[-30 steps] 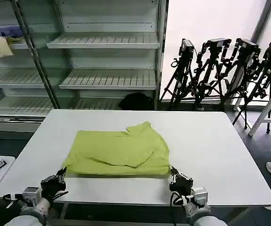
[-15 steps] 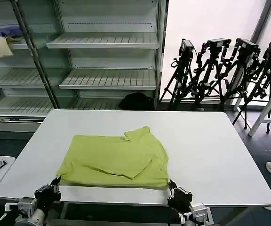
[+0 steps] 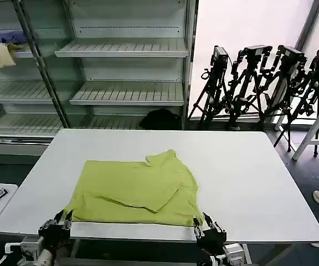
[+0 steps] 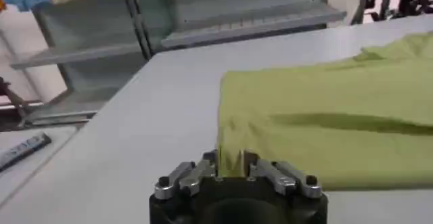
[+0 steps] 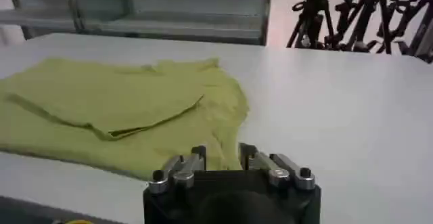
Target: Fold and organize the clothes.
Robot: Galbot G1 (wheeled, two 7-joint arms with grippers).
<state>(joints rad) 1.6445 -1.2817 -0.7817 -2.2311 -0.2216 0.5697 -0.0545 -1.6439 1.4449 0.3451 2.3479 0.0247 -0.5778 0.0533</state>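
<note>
Lime T-shirt point(image 3: 134, 193) lying folded mid-counter point(image 3: 248, 177), I'm at its lower corners, left gripper point(image 3: 60, 224) and right gripper point(image 3: 205, 226) jaws open.

This looks like a lab or recording studio. Beyond the white table point(image 3: 248, 166) stand bare metal shelving racks point(image 3: 126, 55), and a row of black camera tripods point(image 3: 265, 83) lines the bright white wall point(image 3: 242, 27) behind.

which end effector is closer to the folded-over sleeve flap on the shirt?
Right. The right end effector is open at the T-shirt's near right corner, just below the sleeve flap. The left end effector is at the near left corner, farther off.
</note>
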